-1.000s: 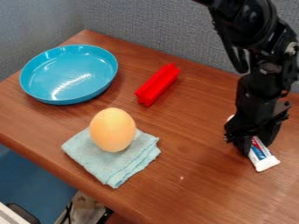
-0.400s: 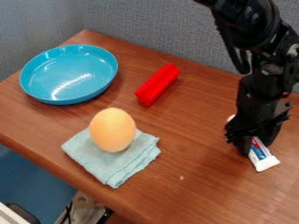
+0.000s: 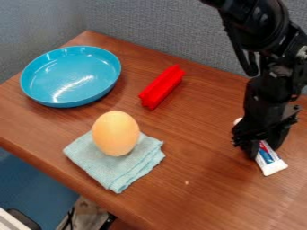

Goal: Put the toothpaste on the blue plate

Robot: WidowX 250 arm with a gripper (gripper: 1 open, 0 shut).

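— While the toothpaste [image 3: 267, 160] is being pinched by the clenched gripper [image 3: 258, 146] near the table [image 3: 204, 108] edge, where is the blue plate [image 3: 71, 75] being kept?

— Far left; bare wood is being left between.

toothpaste [image 3: 268, 160] under gripper [image 3: 257, 145], blue plate [image 3: 48, 87] far left

No lettering, brand, number or sign can be read anywhere in this view. The toothpaste [image 3: 268, 161] carries red and blue printing on its white tube, but the marks are too small and blurred to make out as words. The blue plate [image 3: 48, 92], the red block [image 3: 161, 86] and the pale cloth [image 3: 110, 163] show plain surfaces with no print.
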